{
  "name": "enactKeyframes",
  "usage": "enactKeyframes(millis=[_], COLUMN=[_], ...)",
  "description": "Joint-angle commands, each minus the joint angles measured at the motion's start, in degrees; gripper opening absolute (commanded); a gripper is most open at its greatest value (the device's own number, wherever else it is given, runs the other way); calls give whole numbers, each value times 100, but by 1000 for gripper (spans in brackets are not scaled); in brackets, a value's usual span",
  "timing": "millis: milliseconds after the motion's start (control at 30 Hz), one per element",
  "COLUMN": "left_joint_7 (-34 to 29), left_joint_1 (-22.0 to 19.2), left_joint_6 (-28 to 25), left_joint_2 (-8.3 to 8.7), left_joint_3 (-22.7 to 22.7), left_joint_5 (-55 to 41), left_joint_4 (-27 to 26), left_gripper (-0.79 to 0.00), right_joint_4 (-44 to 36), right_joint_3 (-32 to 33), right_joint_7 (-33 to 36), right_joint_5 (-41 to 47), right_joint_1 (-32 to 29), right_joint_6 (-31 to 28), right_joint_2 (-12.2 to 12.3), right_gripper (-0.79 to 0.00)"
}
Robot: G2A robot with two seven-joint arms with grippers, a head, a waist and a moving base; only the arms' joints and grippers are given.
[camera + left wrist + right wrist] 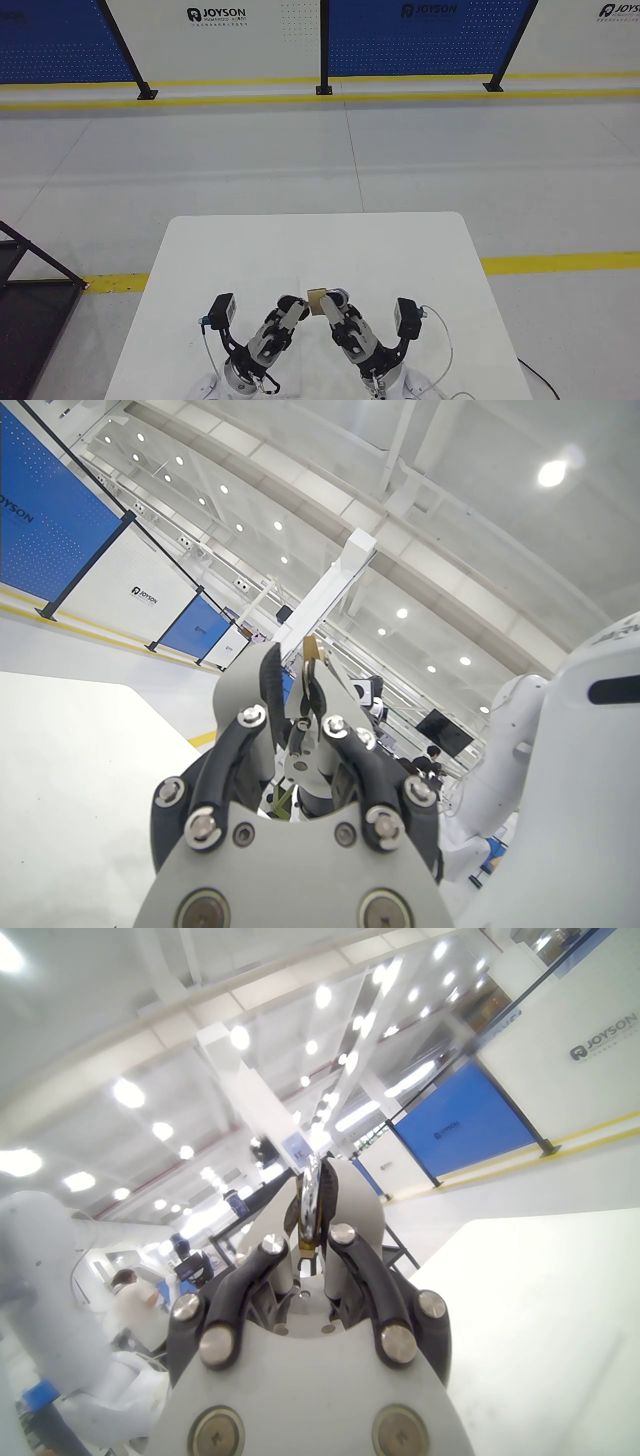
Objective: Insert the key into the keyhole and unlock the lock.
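White worktop (400,250) is lying under both arms, which are meeting near its near edge, raised off the surface. The left hand (300,670) is closing, fingers still a little apart, with nothing pinched between its pads yet; the brass showing past the fingertips is the lock in the right hand. The right hand (315,1185) is clamping a chrome and brass body seen edge-on, which I am reading as the lock (307,1210). From above, the brass block is showing between the two hands, both of them close against it, so the left fingertips and the lock are sitting just beside each other, perhaps touching; whether the key is already in the keyhole is hidden.

Judging from this, the insertion step is in hand: the lock is gripped and the left fingers are closing at it, and the lock is not yet turning open. The next move is calling for closing the left fingers on the key at the lock, then a twist of the left wrist while the right hand is bracing the lock against it. Slipping of the thin key between the pads is looking like the main risk.

Farther out, blue-and-white barrier panels (420,35) and a yellow floor line (560,263) are bordering the bay.
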Motion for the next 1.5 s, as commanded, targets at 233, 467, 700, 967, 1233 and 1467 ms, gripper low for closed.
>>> enactKeyframes(millis=[233,467,700,967,1233,1467], left_joint_7=[28,446,1266,2621,3641,4245], left_joint_1=[14,53,80,43,-81,-177], left_joint_6=[-50,4,205,956,1564,2298], left_joint_2=[6,-24,-80,-128,-105,-75], left_joint_3=[-41,-138,-176,-60,41,134], left_joint_5=[116,802,1954,3775,4868,5632], left_joint_4=[8,-49,-89,26,222,360], left_gripper=[-785,-785,-785,-785,-785,-785], right_joint_4=[-8,-69,-136,-214,-258,-287], right_joint_3=[-4,20,73,140,184,203], right_joint_7=[74,120,186,302,376,451], right_joint_5=[-9,-49,-42,-15,31,54], right_joint_1=[-14,-85,-165,-237,-272,-291], right_joint_6=[46,89,115,131,166,213], right_joint_2=[1,14,37,65,83,95], right_gripper=[-785,-785,-785,-785,-785,-785])
